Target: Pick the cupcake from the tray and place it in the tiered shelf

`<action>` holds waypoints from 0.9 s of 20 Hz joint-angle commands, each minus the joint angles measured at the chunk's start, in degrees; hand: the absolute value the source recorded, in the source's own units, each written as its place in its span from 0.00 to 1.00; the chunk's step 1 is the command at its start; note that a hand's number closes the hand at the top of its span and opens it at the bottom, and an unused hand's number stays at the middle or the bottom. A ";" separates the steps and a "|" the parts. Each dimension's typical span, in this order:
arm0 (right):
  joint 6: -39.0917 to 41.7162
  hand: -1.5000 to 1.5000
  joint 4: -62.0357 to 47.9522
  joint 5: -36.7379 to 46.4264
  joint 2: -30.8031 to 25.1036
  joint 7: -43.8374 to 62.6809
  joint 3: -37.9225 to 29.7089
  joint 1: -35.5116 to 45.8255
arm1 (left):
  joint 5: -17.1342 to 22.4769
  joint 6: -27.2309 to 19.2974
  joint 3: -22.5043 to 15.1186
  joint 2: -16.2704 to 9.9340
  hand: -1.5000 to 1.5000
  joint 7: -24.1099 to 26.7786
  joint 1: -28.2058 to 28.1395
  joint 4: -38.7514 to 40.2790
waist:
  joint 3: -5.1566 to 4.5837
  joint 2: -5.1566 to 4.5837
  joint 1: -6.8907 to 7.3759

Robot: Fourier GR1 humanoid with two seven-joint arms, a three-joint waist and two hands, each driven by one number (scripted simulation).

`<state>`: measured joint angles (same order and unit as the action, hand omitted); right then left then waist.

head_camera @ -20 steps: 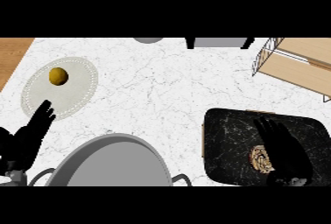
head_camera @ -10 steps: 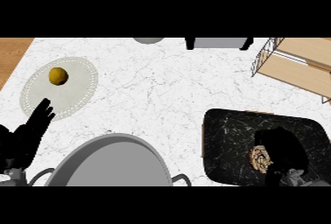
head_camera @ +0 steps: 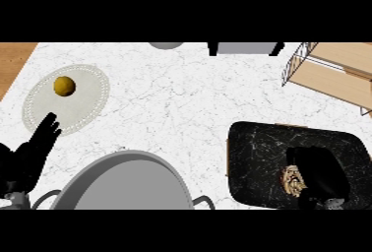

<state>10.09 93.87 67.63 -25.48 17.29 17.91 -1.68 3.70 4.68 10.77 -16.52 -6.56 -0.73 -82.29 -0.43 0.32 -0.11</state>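
So the right hand (head_camera: pixel 317 173) is down over the dark marbled tray (head_camera: pixel 254 147) at the lower right of the counter (head_camera: pixel 189 93), and its fingers are curled around the cupcake (head_camera: pixel 292 180). You can only see the left edge of the cupcake poking out, tan and brownish; the hand hides the rest of it. It sits on the tray's lower middle part, and I can't tell whether it's lifted off the tray surface or touching it.

The shelf (head_camera: pixel 330 74) is up in the top right corner, wooden boards in a thin wire frame, well apart from the tray and the hand.

The left hand (head_camera: pixel 33 150) shows at the lower left edge, fingers straight and relaxed, holding nothing. Its fingertips point up and just overlap the bottom rim of a pale plate (head_camera: pixel 80 106) with a beaded edge. On that plate, near its top, there's a small yellow round fruit (head_camera: pixel 65 85), looks like a lemon.

Bottom middle there's a big grey pot (head_camera: pixel 131 184) with a handle on each side, cut off by the lower edge. It sits between the two hands, near the tray's left side but not touching it. Along the top edge there's a grey rounded thing (head_camera: pixel 167 45) and a grey box with black ends (head_camera: pixel 245 47), both cut off.
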 commanded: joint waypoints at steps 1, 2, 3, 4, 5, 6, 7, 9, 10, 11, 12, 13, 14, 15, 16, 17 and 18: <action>-2.10 1.00 8.12 0.71 -1.24 -1.08 -0.98 -5.28 | -0.68 -0.24 -0.56 0.96 0.50 -1.16 -2.04 -3.14 | 0.43 -0.17 -0.14; 1.08 1.00 10.28 0.43 -0.75 0.27 -1.80 -3.59 | -0.77 -0.75 -0.45 1.47 0.50 -1.47 0.14 -1.35 | 0.42 -0.22 -0.15; 0.39 1.00 11.97 0.16 -0.21 0.44 -1.87 -2.42 | 0.28 0.90 0.57 0.01 0.50 -0.84 -2.23 -2.94 | 0.42 -0.17 -0.01; 3.27 1.00 7.49 -3.53 0.40 -0.59 -6.13 3.78 | -0.51 -0.52 0.40 0.78 0.50 -1.15 -1.55 -2.86 | 0.43 -0.27 0.31; 3.06 1.00 8.70 -5.22 0.35 -1.03 -7.84 2.84 | 0.93 1.38 1.93 -0.72 0.50 -0.41 -0.06 -0.43 | 0.42 -0.29 0.08; 3.42 1.00 3.16 -7.73 2.39 -0.84 -10.32 8.61 | -0.27 1.96 0.16 0.61 0.50 3.21 -2.79 -0.56 | 0.42 -0.40 0.71; 2.34 1.00 1.69 -10.38 2.54 -2.05 -13.07 9.19 | -0.36 0.44 0.30 0.26 0.50 -1.41 0.43 -0.65 | 0.46 -0.44 0.45; 3.92 1.00 -3.29 -15.56 1.69 -2.91 -19.64 14.85 | 1.40 3.42 2.18 -1.95 0.50 1.18 -1.58 -0.37 | 0.47 -0.55 1.35; 2.83 1.00 -6.54 -16.00 2.32 -3.48 -20.51 16.84 | 0.41 1.12 1.44 -0.26 0.50 0.17 0.71 0.26 | 0.47 -0.59 1.02; 4.21 1.00 -2.52 -18.30 -0.20 -5.23 -22.87 14.26 | -0.30 1.13 0.56 1.08 0.50 2.48 -0.95 0.40 | 0.44 -0.36 0.27; 4.64 1.00 -3.38 -16.60 2.43 -1.88 -21.21 17.66 | -0.95 0.79 0.49 0.48 0.50 0.49 0.72 1.11 | 0.43 -0.38 0.39; 3.45 1.00 -2.96 -18.43 1.77 -3.17 -23.71 16.67 | -1.11 -0.11 -0.46 1.76 0.50 -0.75 -2.67 -4.13 | 0.46 -0.26 0.54; 6.37 1.00 -2.16 -20.50 1.15 -2.22 -25.21 19.08 | -0.57 1.53 1.55 -0.49 0.50 1.35 -0.20 0.80 | 0.42 -0.32 0.26; 7.16 1.00 -1.33 -21.42 2.52 0.38 -25.72 21.51 | -0.83 1.27 0.64 0.91 0.50 2.56 0.02 1.52 | 0.40 -0.32 0.27; 11.52 1.00 4.18 -25.03 -0.20 -0.05 -28.52 17.22 | 0.23 1.85 1.43 0.12 0.50 0.55 -0.04 0.39 | 0.40 -0.14 -0.34; 8.64 1.00 2.25 -26.00 3.07 1.11 -29.25 19.06 | 0.75 1.80 1.83 0.31 0.50 0.41 -0.90 -0.14 | 0.42 -0.18 0.01; 12.45 1.00 5.13 -29.98 1.48 2.01 -32.23 19.99 | -1.62 -0.19 -0.07 1.78 0.50 0.34 0.38 0.61 | 0.40 -0.08 -0.65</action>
<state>18.11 95.20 45.19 -23.86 16.99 -8.06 15.94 3.29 5.71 11.63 -15.87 -5.83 -1.05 -82.14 -0.01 0.08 -0.09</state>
